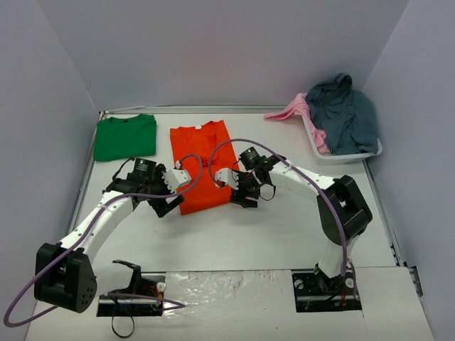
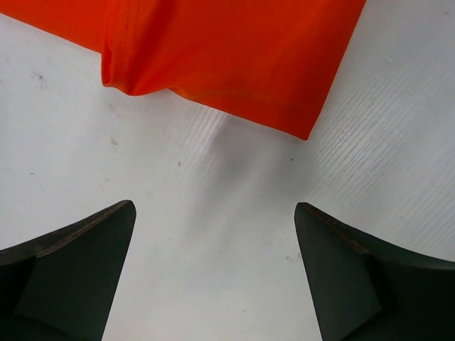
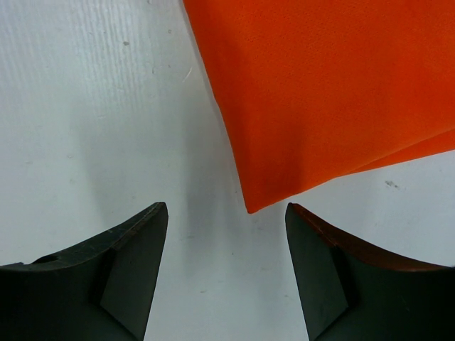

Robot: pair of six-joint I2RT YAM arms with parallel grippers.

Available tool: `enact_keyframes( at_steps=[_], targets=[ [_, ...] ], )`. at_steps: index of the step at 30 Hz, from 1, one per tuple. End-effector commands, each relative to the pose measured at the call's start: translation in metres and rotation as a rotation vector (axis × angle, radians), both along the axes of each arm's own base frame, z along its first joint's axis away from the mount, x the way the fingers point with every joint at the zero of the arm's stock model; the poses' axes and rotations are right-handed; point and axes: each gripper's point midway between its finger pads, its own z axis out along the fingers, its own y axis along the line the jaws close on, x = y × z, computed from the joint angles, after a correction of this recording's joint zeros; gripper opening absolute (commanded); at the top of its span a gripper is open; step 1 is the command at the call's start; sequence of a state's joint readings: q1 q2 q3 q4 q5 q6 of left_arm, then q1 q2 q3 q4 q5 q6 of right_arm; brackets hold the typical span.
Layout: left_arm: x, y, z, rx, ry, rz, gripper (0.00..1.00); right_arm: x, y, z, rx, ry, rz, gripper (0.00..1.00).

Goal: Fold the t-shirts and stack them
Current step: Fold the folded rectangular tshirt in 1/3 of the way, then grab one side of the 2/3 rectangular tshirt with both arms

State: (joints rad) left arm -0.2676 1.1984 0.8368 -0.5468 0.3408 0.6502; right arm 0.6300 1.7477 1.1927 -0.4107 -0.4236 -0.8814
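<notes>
Left tool and right tool, both spread apart, flanked the near edge of the orange shirt.
Green shirt lay folded back-left on the counter; heaped clothes bin sat back-right.

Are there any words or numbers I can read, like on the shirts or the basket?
There are none to read. The orange shirt and the green shirt are plain cloth, and the white basket shows no label or sign.
</notes>
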Motion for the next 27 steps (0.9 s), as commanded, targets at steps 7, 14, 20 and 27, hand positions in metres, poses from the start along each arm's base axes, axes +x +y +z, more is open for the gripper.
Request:
enact_keyframes(
  at_steps=[7, 14, 20, 27],
  targets=[
    [0.006, 0.002, 0.006, -0.026, -0.043, 0.018, 0.94, 0.014, 0.010, -0.026, -0.013, 0.002, 0.016, 0.62],
    [0.005, 0.001, 0.001, -0.029, -0.020, 0.015, 0.94, 0.017, 0.011, -0.042, -0.034, 0.029, 0.008, 0.58],
    [0.002, -0.002, 0.000, -0.042, -0.003, 0.002, 0.94, 0.022, 0.006, -0.055, -0.070, 0.029, -0.024, 0.38],
    [-0.002, -0.004, 0.002, -0.050, 0.013, -0.015, 0.95, 0.018, -0.006, -0.064, -0.115, 0.036, -0.053, 0.01]
  ],
)
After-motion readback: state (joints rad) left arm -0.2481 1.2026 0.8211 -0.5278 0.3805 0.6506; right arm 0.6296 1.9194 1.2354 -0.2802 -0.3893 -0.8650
